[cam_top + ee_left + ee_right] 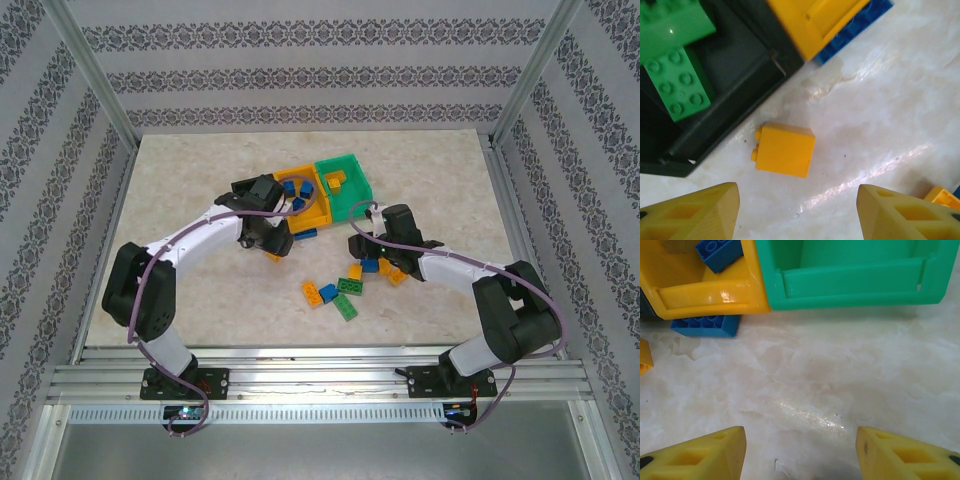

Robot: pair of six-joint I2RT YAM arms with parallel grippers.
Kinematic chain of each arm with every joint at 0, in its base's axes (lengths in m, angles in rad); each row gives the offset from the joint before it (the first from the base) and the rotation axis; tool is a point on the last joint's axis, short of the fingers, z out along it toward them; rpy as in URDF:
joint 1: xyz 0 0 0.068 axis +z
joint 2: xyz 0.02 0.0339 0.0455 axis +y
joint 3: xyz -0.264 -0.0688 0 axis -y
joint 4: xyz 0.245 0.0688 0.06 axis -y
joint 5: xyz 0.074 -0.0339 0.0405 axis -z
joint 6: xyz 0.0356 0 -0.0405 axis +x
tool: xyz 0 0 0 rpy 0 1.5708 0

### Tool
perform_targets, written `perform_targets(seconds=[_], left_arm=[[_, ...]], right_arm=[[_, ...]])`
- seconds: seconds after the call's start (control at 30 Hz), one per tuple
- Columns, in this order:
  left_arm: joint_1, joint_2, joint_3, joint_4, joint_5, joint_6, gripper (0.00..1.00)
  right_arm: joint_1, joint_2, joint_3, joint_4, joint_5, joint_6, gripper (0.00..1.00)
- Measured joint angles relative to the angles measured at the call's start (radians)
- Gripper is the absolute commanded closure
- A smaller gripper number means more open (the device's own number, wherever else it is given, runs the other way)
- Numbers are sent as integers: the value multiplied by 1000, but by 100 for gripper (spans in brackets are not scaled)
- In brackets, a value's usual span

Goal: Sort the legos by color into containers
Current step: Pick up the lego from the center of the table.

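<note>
- Marble-patterned counter (180,180) carries everything in the overhead view.
- Three joined containers (325,190) sit just past its centre, toward 12 o'clock. The green bin (355,192) is at the 3 o'clock end and the orange-yellow bin (310,215) is beside it. The black bin (735,60) is at the 9 o'clock end, under your left arm.
- Green bricks (677,82) lie in the black bin, blue bricks lie in the orange-yellow bin, and yellow bricks (336,180) lie in the green bin.
- Your left claw (797,192) has its fingers apart and holds nothing. A single yellow brick (785,149) lies on the counter at its 12 o'clock, just beside the black bin's corner.
- Your right claw (800,432) also has its fingers apart and empty, over bare counter. The green bin's wall is at its 12 o'clock.
- At the right claw's 10 o'clock, another blue brick (705,325) rests on the counter against the orange-yellow bin.
- Loose legos (340,295) in orange-yellow, blue and green are scattered at 6 o'clock of the containers, between your two arms.
</note>
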Motion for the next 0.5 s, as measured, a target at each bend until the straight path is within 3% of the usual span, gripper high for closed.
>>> perform_targets(seconds=[0.5], left_arm=[[0, 194, 103, -61, -16, 10, 37]], right_arm=[[2, 0, 0, 18, 0, 0, 40]])
